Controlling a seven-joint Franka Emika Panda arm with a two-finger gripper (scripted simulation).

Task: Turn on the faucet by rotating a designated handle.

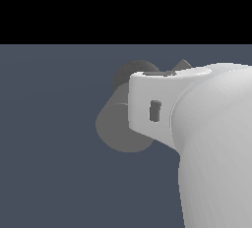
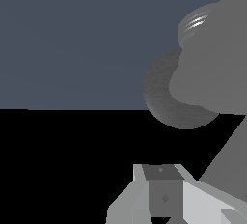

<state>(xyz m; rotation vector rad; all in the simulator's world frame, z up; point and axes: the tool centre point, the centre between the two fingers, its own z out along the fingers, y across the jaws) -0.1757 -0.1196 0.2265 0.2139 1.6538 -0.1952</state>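
The faucet is a thick matte grey cylinder with its flat round end facing the exterior view and a darker round base behind it. My white hand covers its right side there, hiding the fingers. In the wrist view the faucet body and speckled base lie just beyond my gripper. The fingers stand together with no gap and nothing between them. A shiny grey piece on the body looks like the handle. Only a small grey tip shows above my hand.
My bulky white arm fills the exterior view's right. A broad matte grey shape runs beside my fingers in the wrist view; which part it is I cannot tell. A plain blue-grey floor surrounds the faucet.
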